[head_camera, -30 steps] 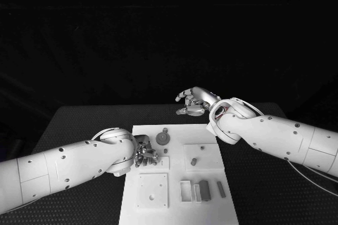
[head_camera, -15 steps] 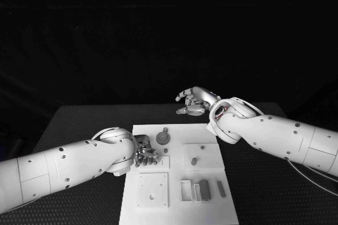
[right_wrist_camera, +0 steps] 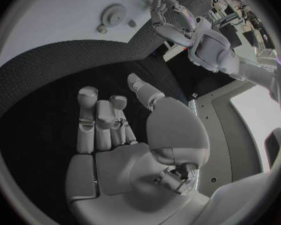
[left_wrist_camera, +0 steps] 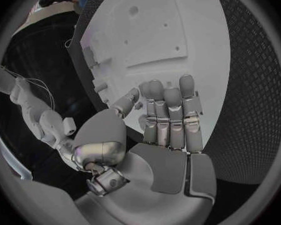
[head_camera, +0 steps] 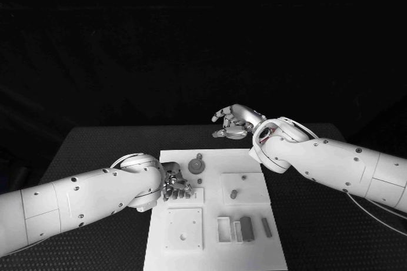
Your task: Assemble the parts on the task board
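— The left robot hand (head_camera: 176, 186) hovers over the task board's (head_camera: 214, 256) left edge, fingers apart, empty; it hasn't moved.
— And the right robot hand (head_camera: 236, 121)?
— Raised beyond the board, loosely spread, empty. The parts (head_camera: 246, 227) stay put on the board, mid-desk (head_camera: 93, 147).

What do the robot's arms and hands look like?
Both arms are white, smooth and rounded, dotted with small dark screws and split by thin seams. A pale cable loops at each wrist. The left hand and right hand are shiny silver metal, with jointed fingers and grey palms.
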